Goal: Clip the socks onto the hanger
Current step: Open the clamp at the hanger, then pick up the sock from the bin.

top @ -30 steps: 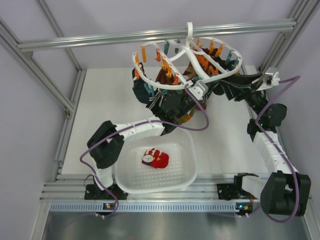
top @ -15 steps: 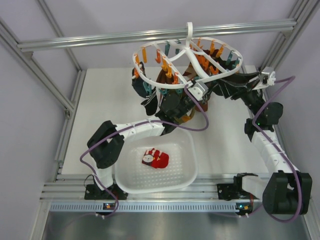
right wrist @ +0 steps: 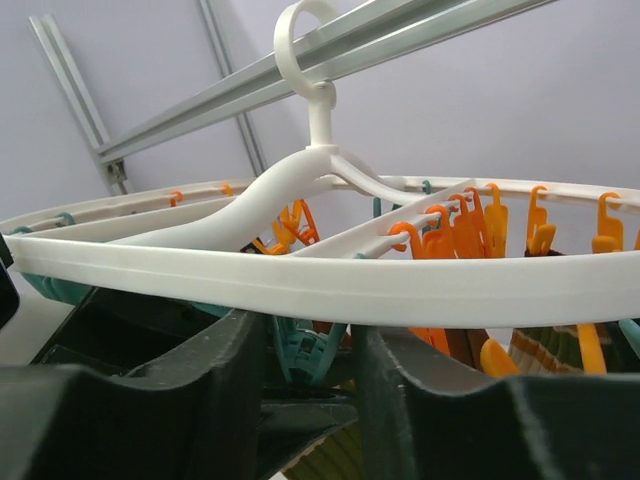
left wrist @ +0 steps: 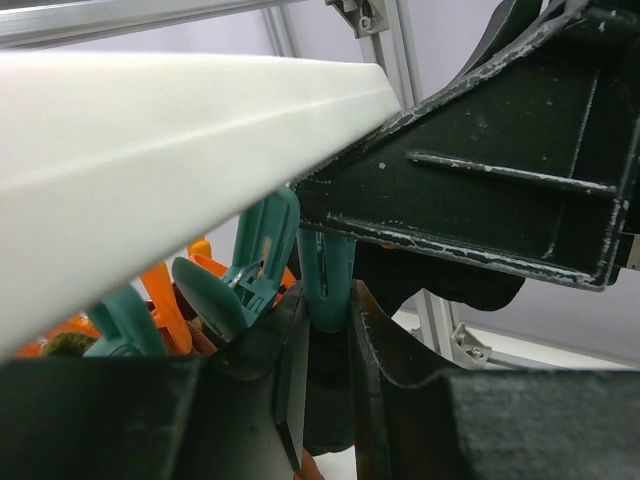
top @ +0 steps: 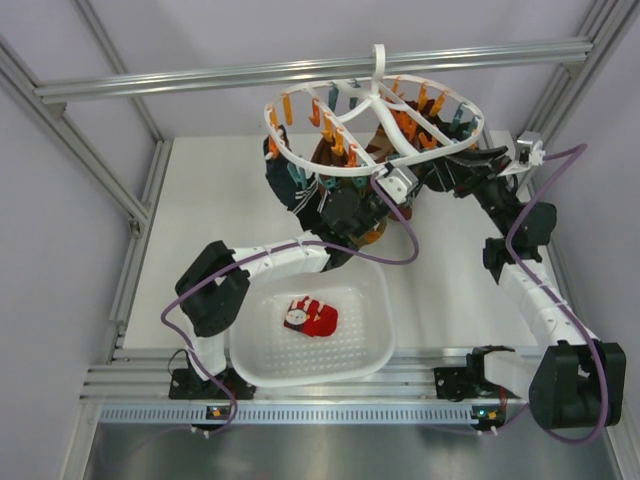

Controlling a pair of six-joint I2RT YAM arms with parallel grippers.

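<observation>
The white hanger (top: 300,164) hangs by its hook from the rail, with orange and teal clips under its ring (right wrist: 300,280). The red socks (top: 312,317) lie bunched in the white basket (top: 250,350), away from both grippers. My left gripper (top: 338,192) is raised under the ring, shut on a teal clip (left wrist: 328,400). It holds the tip of the clip (left wrist: 325,270). From the right, my right gripper (top: 437,176) reaches under the ring. Its jaws are open and stand closely on either side of that teal clip (right wrist: 308,350).
Dark socks (top: 290,185) and brown-green striped socks (top: 372,236) hang from other clips. The basket stands at the table's near edge between the arm bases. Aluminium frame posts (top: 100,165) run along both sides, and the rail (top: 200,80) crosses above.
The right gripper's jaws have narrowed around the teal clip, and the right arm has shifted slightly toward the hanger. The left gripper has kept its place and its hold.
</observation>
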